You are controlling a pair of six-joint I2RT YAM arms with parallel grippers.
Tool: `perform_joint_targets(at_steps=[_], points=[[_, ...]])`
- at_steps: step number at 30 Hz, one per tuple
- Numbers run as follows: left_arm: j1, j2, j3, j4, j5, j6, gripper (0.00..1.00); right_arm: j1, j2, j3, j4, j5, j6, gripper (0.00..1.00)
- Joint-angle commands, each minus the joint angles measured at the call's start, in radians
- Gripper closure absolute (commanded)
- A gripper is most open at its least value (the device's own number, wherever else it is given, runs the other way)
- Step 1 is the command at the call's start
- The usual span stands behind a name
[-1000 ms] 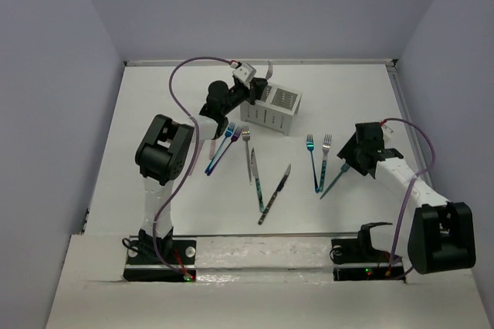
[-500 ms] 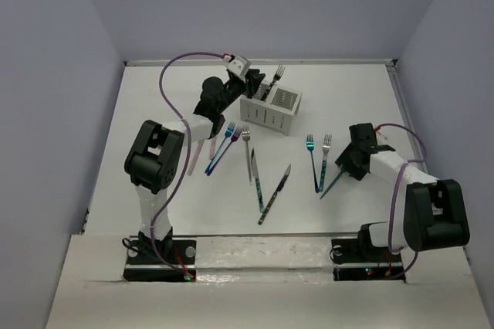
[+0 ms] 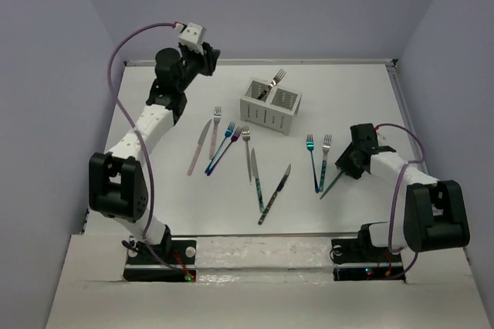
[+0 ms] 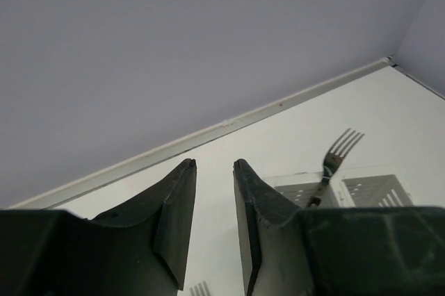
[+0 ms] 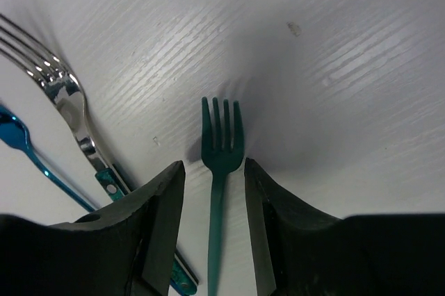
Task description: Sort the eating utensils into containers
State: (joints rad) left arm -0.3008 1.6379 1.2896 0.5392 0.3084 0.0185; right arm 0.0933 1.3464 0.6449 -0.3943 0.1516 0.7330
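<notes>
Fork (image 3: 275, 79) now stands tines-up in the caddy (image 3: 270, 109) at the far middle of the tabletop (image 3: 363, 97); which half, can't tell. A sec ago your left arm was right at the caddy. Now it's swung up and away twd the far-left corner, left jaws apart w/ nothing between them, so that drop looks done.

Right jaws have narrowed. They sit low near the right edge, one either side of the teal fork (image 5: 221, 146), which lies flat on the tabletop. Not pinched yet, gap both sides. Next, prob. close + lift.

Rest still loose:
- pink knife (image 3: 199, 146) + forks nearer the left
- two knives (image 3: 257, 182) mid-tabletop
- silver fork (image 5: 66, 98) + blue fork (image 5: 28, 146) just beside the teal one
</notes>
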Motion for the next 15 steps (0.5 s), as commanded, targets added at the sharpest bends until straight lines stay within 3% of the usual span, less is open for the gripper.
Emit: perform_joint_targets(at_steps=[1, 7, 10, 13, 15], points=[[0.124, -0.133, -0.033, -0.123, 0.064, 0.029, 0.6, -0.001, -0.041, -0.044, -0.023, -0.109, -0.009, 0.53], [0.18, -0.291, -0.162, -0.157, 0.026, 0.19, 0.58, -0.001, -0.064, -0.076, -0.046, -0.124, 0.031, 0.55], [0.204, -0.348, -0.22, -0.176, 0.026, 0.233, 0.57, -0.001, -0.02, -0.08, -0.023, -0.1, 0.036, 0.68], [0.227, -0.4, -0.294, -0.176, -0.005, 0.268, 0.55, -0.001, 0.042, -0.064, -0.015, -0.089, 0.014, 0.96], [0.242, -0.424, -0.357, -0.176, -0.014, 0.293, 0.54, -0.001, 0.043, -0.053, -0.018, -0.063, 0.003, 1.0]])
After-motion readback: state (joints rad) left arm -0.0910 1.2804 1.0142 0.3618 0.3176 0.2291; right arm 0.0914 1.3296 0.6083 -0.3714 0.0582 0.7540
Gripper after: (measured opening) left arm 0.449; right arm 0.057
